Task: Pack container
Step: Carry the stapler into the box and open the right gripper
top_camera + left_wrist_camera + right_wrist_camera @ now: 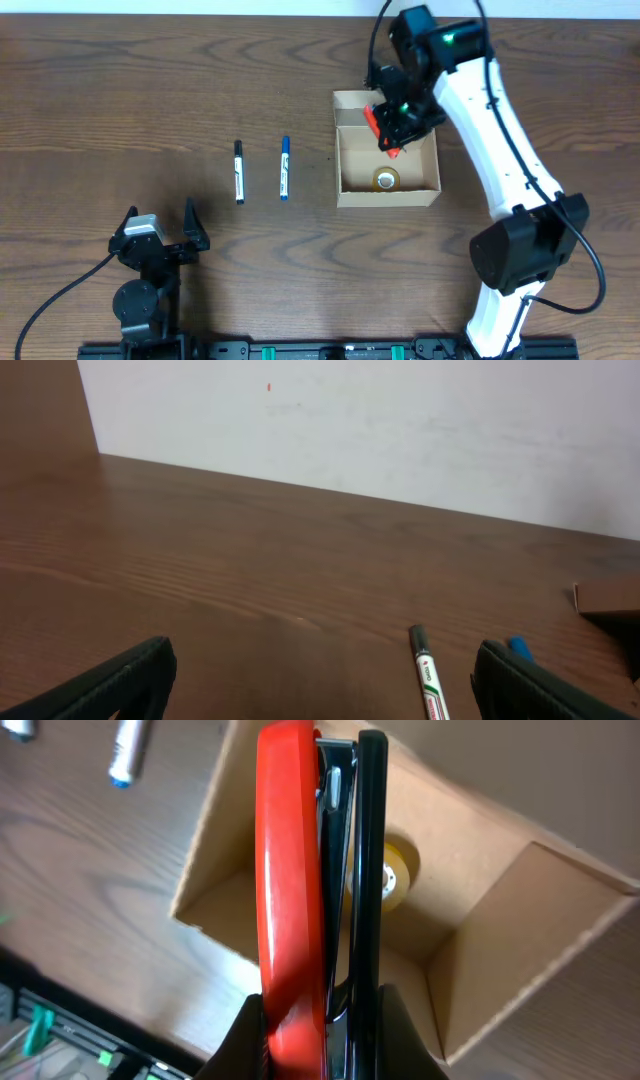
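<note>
Small tan cardboard box point(388, 197), flap lid open, sits on the brown wooden desk point(100, 100); all places below are given rel. to it. Right jaws are pinching a red-and-black stapler point(385, 125) and hang directly over the box's open top, toward the lid end. Stapler's long axis slants across the interior, not square w/ the walls, nose pointing at the end away from the lid. A yellowish tape roll point(385, 180) lies on the floor at that end. So the box is straight below the right jaws. I'd judge you need only go down, keeping the nose short of the roll. Left jaws are spread wide w/ nothing between them, well off to the box's left. Black-capped white marker point(239, 172) and blue-capped white marker point(285, 168) lie left of the box, apart, both parallel to its left wall, blue one nearer it. Left arm is prob. the closer one for those.
</note>
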Tool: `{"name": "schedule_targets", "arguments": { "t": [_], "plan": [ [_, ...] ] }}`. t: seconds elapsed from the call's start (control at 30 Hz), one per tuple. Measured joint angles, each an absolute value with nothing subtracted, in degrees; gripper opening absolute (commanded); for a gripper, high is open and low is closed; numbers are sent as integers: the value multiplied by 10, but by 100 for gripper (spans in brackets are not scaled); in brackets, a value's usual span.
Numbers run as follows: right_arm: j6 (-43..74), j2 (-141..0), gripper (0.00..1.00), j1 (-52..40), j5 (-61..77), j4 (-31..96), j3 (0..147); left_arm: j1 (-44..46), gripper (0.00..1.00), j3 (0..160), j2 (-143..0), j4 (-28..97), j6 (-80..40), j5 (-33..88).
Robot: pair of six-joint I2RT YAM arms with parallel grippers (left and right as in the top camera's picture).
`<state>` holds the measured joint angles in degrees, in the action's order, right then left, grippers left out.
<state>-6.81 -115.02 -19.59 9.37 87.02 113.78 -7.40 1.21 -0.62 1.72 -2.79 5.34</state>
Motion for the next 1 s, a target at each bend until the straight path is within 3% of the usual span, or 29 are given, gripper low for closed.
{"name": "schedule_targets", "arguments": {
  "t": [0.4, 0.8, 1.0],
  "plan": [
    [-46, -1151, 2, -204, 80, 706, 928, -74, 96, 12, -6, 17, -28, 53],
    [-41, -1151, 2, -204, 79, 638, 860, -74, 95, 12, -6, 17, -28, 53],
    [-40, -1151, 13, -204, 79, 634, 857, -74, 95, 12, -6, 17, -28, 53]
  ]
}}
